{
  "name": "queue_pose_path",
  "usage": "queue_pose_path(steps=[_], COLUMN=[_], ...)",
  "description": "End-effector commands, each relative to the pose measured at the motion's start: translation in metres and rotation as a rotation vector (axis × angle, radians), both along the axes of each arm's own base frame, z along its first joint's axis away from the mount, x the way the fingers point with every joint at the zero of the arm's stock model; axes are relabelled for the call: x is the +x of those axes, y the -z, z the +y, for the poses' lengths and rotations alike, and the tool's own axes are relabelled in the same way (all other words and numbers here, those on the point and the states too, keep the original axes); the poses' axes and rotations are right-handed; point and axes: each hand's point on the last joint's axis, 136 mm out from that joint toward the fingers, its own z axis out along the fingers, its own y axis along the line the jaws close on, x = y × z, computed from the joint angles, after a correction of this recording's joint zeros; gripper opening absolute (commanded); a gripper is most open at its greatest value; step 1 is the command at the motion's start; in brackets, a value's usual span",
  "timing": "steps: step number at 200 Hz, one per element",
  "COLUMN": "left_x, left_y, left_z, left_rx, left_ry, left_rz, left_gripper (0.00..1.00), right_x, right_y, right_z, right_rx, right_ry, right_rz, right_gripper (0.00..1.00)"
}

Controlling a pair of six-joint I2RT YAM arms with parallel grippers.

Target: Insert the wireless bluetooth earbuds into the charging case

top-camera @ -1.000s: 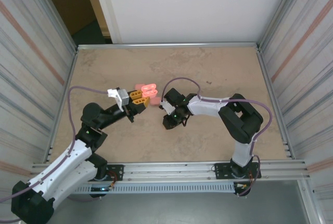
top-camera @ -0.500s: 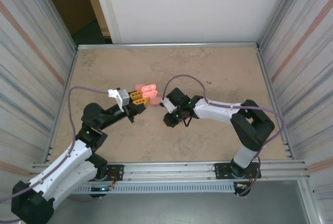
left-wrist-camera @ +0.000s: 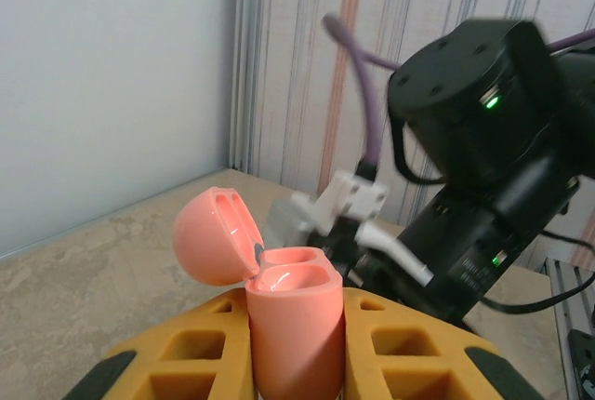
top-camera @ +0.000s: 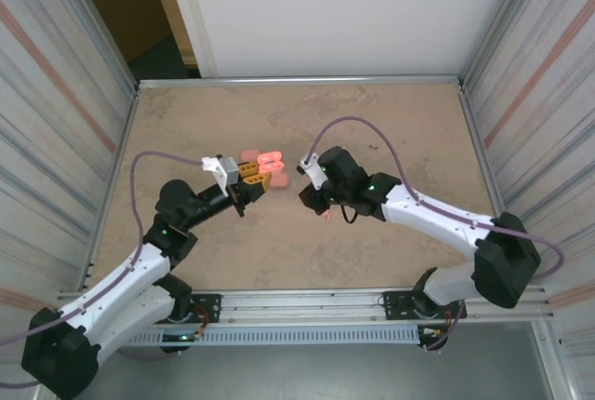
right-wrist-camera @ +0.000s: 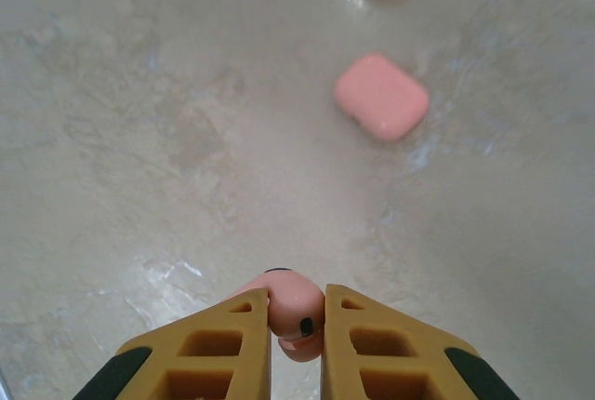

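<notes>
Pinching a tiny, slippery-looking salmon-pink plastic earbud (right-wrist-camera: 292,311) by its head, the right gripper (right-wrist-camera: 296,305) faces the left gripper (left-wrist-camera: 297,302), clamped on an open pink case (left-wrist-camera: 292,330).

**Nothing to read**

I find no legible word, number, brand or label on anything in my views. The open pink case (left-wrist-camera: 293,326) I hold is plain. My yellow fingers (right-wrist-camera: 200,353) carry no print. The black housing (left-wrist-camera: 465,65) on my right arm shows a green light (left-wrist-camera: 490,100), but no lettering I can make out.
</notes>
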Motion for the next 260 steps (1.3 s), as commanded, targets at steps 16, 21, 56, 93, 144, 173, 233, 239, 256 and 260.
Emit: queue_pose_path(steps=[16,21,56,93,144,173,233,239,256,260], left_x=[0.004,0.004,0.006,0.007,0.007,0.008,0.008,0.008,0.009,0.009], left_y=[-0.007,-0.007,-0.005,-0.003,-0.003,-0.001,0.004,0.004,0.005,0.005], left_z=[-0.001,-0.002,-0.004,-0.007,-0.01,-0.012,-0.016,-0.016,-0.016,-0.016], left_rx=[-0.029,-0.03,-0.027,-0.028,-0.042,-0.043,-0.043,-0.043,-0.041,-0.041], left_ry=[-0.008,-0.008,-0.001,0.012,0.033,0.043,0.06,0.061,0.059,0.058], left_rz=[-0.028,-0.027,-0.025,-0.026,-0.027,-0.024,-0.014,-0.014,-0.012,-0.012], left_gripper=[0.0,0.0,0.0,0.0,0.0,0.0,0.0,0.0,0.0,0.0], right_x=[0.005,0.005,0.004,0.0,-0.003,-0.005,-0.007,-0.007,-0.006,-0.005], right_y=[-0.049,-0.055,-0.096,-0.132,-0.167,-0.181,-0.191,-0.191,-0.188,-0.187], right_z=[-0.008,-0.009,-0.015,-0.015,-0.002,0.011,0.032,0.033,0.038,0.039], right_rx=[0.057,0.065,0.133,0.227,0.295,0.31,0.309,0.307,0.302,0.299], right_ry=[-0.004,-0.003,-0.003,-0.016,-0.05,-0.086,-0.139,-0.142,-0.148,-0.148], right_rz=[-0.177,-0.195,-0.314,-0.395,-0.473,-0.514,-0.546,-0.547,-0.541,-0.54], right_gripper=[0.16,0.16,0.16,0.16,0.16,0.16,0.16,0.16,0.16,0.16])
